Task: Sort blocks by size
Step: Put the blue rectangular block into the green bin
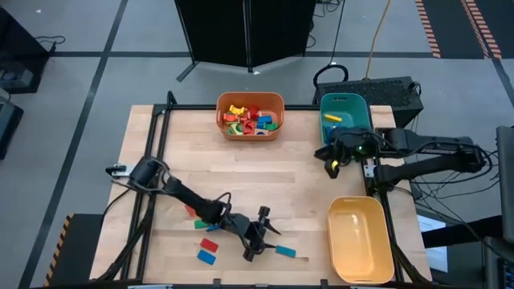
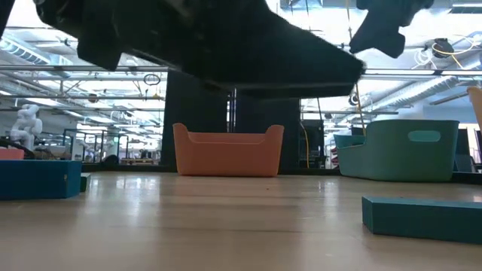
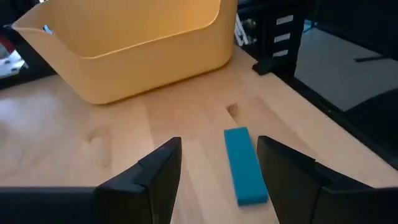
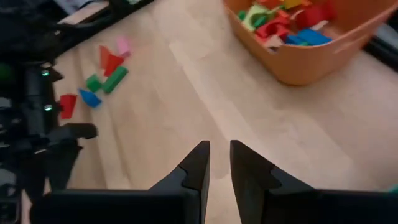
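Now | left tool [image 3: 217, 171] low, open, short of blue block [image 3: 244, 165]

arms: two, dark, jointed | left pincer [image 3: 217, 171]: black angular fingers | right pincer [image 4: 219, 168]: black tapered fingers | cables: black, trailing

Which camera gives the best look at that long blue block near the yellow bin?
The left wrist view: the long blue block lies flat beyond the left gripper's open fingers, before the yellow bin. The high view shows it as a small sliver; the low view shows what is probably its side; the right wrist view misses it.
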